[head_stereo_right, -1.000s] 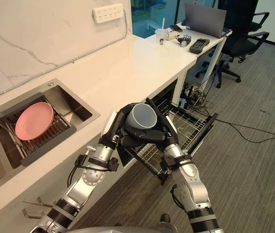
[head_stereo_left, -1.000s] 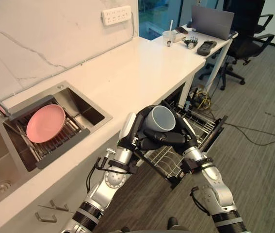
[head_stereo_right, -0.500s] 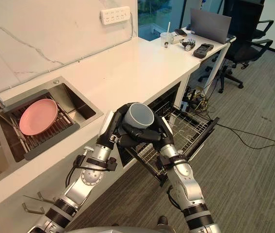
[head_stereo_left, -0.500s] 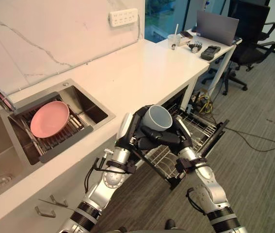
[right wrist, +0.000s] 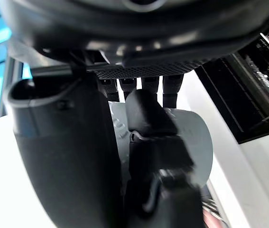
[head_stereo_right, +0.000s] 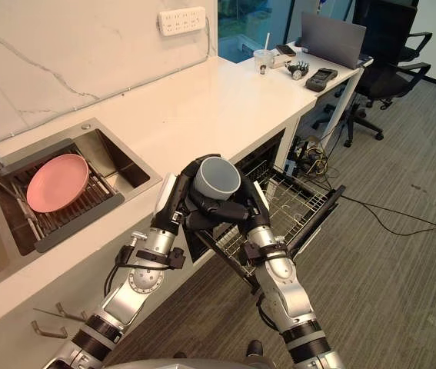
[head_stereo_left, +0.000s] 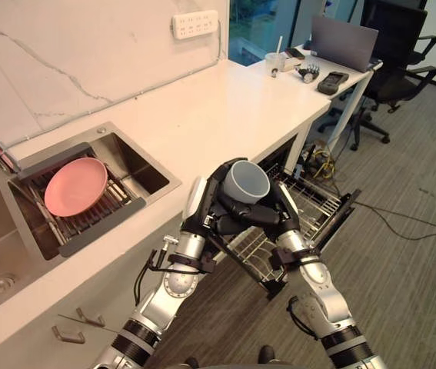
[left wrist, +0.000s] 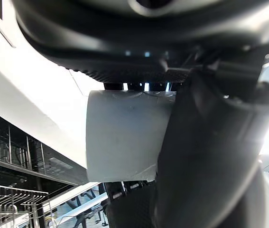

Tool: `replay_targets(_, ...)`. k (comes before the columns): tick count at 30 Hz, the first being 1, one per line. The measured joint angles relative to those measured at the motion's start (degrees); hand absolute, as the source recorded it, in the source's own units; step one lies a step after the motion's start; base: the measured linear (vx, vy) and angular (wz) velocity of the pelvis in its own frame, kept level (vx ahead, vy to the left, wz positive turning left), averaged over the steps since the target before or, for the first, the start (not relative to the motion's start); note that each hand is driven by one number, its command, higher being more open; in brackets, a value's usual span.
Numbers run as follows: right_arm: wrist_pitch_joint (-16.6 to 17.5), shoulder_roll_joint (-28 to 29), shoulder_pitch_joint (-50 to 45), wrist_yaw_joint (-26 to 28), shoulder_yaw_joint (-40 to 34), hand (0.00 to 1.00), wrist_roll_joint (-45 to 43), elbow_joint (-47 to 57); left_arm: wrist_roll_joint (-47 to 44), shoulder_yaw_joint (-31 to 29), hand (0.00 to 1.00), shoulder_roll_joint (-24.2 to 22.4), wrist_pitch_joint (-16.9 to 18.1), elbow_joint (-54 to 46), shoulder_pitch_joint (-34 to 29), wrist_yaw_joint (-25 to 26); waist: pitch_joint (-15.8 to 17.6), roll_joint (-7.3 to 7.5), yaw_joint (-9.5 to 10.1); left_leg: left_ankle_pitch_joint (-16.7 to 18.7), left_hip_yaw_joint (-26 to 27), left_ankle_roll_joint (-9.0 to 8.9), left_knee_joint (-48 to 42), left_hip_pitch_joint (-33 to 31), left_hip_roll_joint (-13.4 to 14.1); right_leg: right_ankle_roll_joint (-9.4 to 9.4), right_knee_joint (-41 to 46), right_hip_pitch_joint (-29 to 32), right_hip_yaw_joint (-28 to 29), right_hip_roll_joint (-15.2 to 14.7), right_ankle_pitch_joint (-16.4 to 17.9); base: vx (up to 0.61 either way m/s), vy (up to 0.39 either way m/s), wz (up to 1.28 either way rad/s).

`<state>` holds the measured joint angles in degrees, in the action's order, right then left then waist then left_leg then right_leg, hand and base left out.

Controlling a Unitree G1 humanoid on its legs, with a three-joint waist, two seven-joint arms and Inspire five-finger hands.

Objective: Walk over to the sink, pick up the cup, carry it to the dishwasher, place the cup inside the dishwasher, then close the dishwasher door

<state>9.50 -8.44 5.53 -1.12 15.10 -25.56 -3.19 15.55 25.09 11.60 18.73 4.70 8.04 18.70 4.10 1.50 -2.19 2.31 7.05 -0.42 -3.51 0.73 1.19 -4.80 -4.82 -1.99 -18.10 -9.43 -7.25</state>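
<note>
Holding the cup point(head_stereo_left: 247, 181) in both hands at the counter's point(head_stereo_left: 225, 108) front edge, above the open dishwasher point(head_stereo_left: 281, 157).
Left hand point(head_stereo_left: 208, 206) fingers and thumb curled round the cup's side; right hand point(head_stereo_left: 270, 217) clamped on it from the opposite side; cup tilted, mouth upward; wire rack point(head_stereo_left: 314, 201) pulled out below the hands; door point(head_stereo_left: 346, 209) lowered; pink plate point(head_stereo_left: 75, 186) lies on the drainer point(head_stereo_left: 96, 226) in the sink point(head_stereo_left: 144, 173), well apart to the left.
</note>
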Motion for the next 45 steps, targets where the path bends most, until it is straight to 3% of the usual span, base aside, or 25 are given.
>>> replay_targets(5,3.07,0.17,0.89,-3.7,0.17,0.0,2.24,-0.05,-3.52,-0.01,1.0,-1.55,0.55,-0.53,0.05,-1.59,0.0,-0.01,0.13,-0.2,-0.41,-0.03,0.02,0.01,-0.08,0.0,0.01,-0.29,-0.73,-0.02,0.0,-0.03,-0.007,0.05)
replay_targets(10,6.84,3.38,4.34,-13.01,-6.06,0.0,2.21,-1.85,-4.76,2.77,1.0,-1.67,5.2,-0.79,-3.77,-5.18,0.0,-0.02,0.12,-0.76,-0.46,0.08,1.08,0.44,-0.3,0.0,0.01,-0.35,-1.04,-0.17,0.0,-0.03,0.0,0.02)
replay_targets(20,9.35,3.24,4.19,-15.07,-12.28,0.0,-2.08,-3.89,-4.57,0.87,1.0,-3.41,8.72,-5.94,-7.08,-5.24,-0.04,-0.08,-0.1,-2.09,-1.1,-0.06,3.34,1.3,-0.4,0.01,0.01,-0.39,-1.65,-0.16,0.08,-0.01,-0.004,0.03)
replay_targets(23,9.91,3.27,3.67,-15.24,-12.59,0.0,-2.33,-5.39,-9.62,-0.12,1.0,-4.04,9.3,-7.3,-7.67,-8.29,-0.07,-0.13,-0.06,-2.51,-1.48,-0.09,4.02,1.39,-0.43,0.02,0.01,-0.39,-2.1,-0.16,0.1,-0.04,-0.008,0.08)
replay_targets(25,9.92,3.54,3.03,-15.3,-13.02,0.0,-2.31,-5.4,-16.29,-0.5,1.0,-4.25,8.2,-7.28,-8.78,-13.71,-0.08,-0.15,-0.06,-2.78,-1.53,-0.15,4.5,1.52,-0.42,0.02,0.01,-0.38,-2.23,-0.15,0.13,-0.01,-0.002,0.02)
replay_targets(27,9.92,3.66,2.34,-15.08,-15.2,0.0,-2.27,-5.41,-23.37,0.16,1.0,-4.39,3.55,-5.94,-10.4,-20.63,-0.08,-0.15,0.26,-2.86,-1.53,-0.17,4.73,1.54,-0.4,0.02,0.0,-0.35,-2.15,-0.16,0.13,0.0,0.0,0.0)
replay_targets(28,9.9,3.65,2.12,-14.67,-16.85,0.0,-2.27,-5.44,-26.35,0.66,1.0,-4.35,-0.54,-3.84,-11.13,-23.93,-0.09,-0.16,0.41,-2.86,-1.5,-0.17,4.77,1.49,-0.4,0.01,0.0,-0.3,-2.03,-0.16,0.14,0.0,0.0,0.0)
replay_targets(31,9.3,2.4,1.75,-11.73,-20.5,0.0,-2.33,-6.38,-30.27,2.31,1.0,-4.06,-9.72,9.34,-12.17,-28.04,-0.09,-0.21,0.23,-2.92,-1.47,-0.24,4.97,1.39,-0.35,-0.01,-0.02,0.02,-1.97,-0.17,0.15,-0.01,0.001,-0.03)
replay_targets(33,8.43,1.29,1.63,-9.57,-21.42,0.0,-2.52,-8.08,-30.2,2.5,1.0,-3.76,-13.77,17.15,-14.33,-29.41,-0.06,-0.26,-0.75,-3.19,-1.44,-0.32,5.37,1.42,-0.26,-0.11,-0.02,0.26,-2.0,-0.15,0.22,0.0,-0.003,-0.02)
replay_targets(36,5.93,-0.56,1.41,-7.36,-23.34,0.0,-4.65,-12.35,-30.36,2.12,1.0,-1.92,-19.06,26.36,-17.9,-32.75,0.07,-0.45,-0.57,-3.3,-1.61,-0.48,5.67,1.4,-0.18,-0.23,-0.04,0.29,-2.33,-0.12,0.37,0.0,-0.006,0.04)
replay_targets(38,4.4,-1.35,1.37,-6.75,-24.06,0.0,-4.62,-14.49,-31.08,0.68,1.0,-1.2,-20.21,28.68,-19.04,-33.94,0.31,-0.76,-0.42,-3.75,-2.25,-0.44,5.9,1.07,-0.4,-0.27,-0.05,0.24,-3.21,-0.16,0.38,-0.03,-0.008,0.2)
replay_targets(41,0.96,-1.94,1.38,-3.73,-24.29,0.0,-4.08,-17.29,-27.91,-4.38,1.0,-1.83,-16.68,31.78,-19.67,-33.17,0.6,-1.15,0.35,-4.43,-2.96,-0.34,6.69,1.27,-0.58,-0.34,-0.07,-0.06,-3.95,-0.53,0.34,-0.05,0.016,0.17)
replay_targets(45,-3.31,-3.42,1.98,0.23,-22.99,0.0,-1.38,-20.75,-22.19,-12.48,1.0,-3.07,-14.73,37.08,-18.77,-25.5,1.16,-1.5,1.44,-5.16,-4.62,-0.73,7.39,0.71,-0.58,-0.4,-0.06,-0.12,-5.66,-0.52,0.39,-0.04,-0.003,0.18)
